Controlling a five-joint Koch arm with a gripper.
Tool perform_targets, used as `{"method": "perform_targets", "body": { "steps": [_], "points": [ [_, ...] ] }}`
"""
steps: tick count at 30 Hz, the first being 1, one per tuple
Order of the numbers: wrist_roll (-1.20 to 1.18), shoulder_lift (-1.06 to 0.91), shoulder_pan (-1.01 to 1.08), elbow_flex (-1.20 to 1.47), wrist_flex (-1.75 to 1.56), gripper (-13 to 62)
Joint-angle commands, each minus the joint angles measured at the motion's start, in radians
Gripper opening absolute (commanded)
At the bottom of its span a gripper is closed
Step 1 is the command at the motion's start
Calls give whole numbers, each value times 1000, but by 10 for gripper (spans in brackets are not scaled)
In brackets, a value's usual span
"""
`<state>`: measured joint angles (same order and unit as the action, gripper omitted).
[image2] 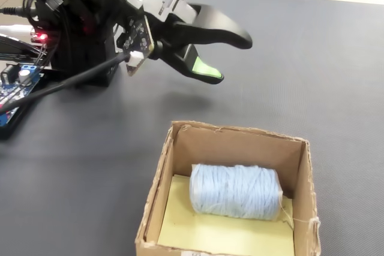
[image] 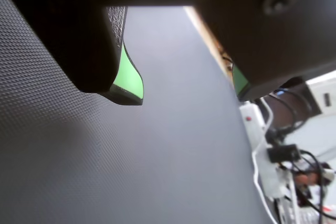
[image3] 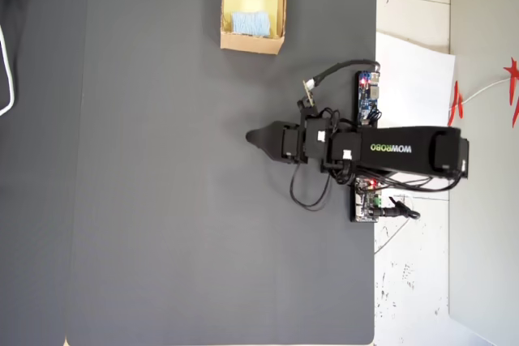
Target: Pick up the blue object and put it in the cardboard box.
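Observation:
The blue object (image2: pixel 235 191), a pale blue textured roll-like pad, lies inside the cardboard box (image2: pixel 240 136) on its yellowish floor. In the overhead view the blue object (image3: pixel 251 23) sits in the box (image3: pixel 252 43) at the top edge of the mat. My gripper (image2: pixel 231 59) hovers over the dark mat, apart from the box and behind it in the fixed view. It is open, with green pads (image: pixel 128 80) showing and nothing between its jaws. From above, the gripper (image3: pixel 253 137) points left, well below the box. In the wrist view the gripper (image: pixel 186 93) frames only bare mat.
The arm's base, circuit boards (image3: pixel 369 96) and loose cables (image3: pixel 312 192) stand at the mat's right edge in the overhead view. White paper (image3: pixel 413 79) lies beyond them. A white power strip (image: pixel 253 121) with cables shows at the right of the wrist view.

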<state>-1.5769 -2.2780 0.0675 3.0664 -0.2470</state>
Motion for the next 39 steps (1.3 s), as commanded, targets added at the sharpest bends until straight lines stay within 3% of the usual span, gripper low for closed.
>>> {"method": "perform_targets", "body": {
  "steps": [1,15,39],
  "points": [
    [-26,-89,-37,43,-100,340],
    [-23,-91,-37,52,250,345],
    [-20,-84,-17,52,265,341]
  ]
}}
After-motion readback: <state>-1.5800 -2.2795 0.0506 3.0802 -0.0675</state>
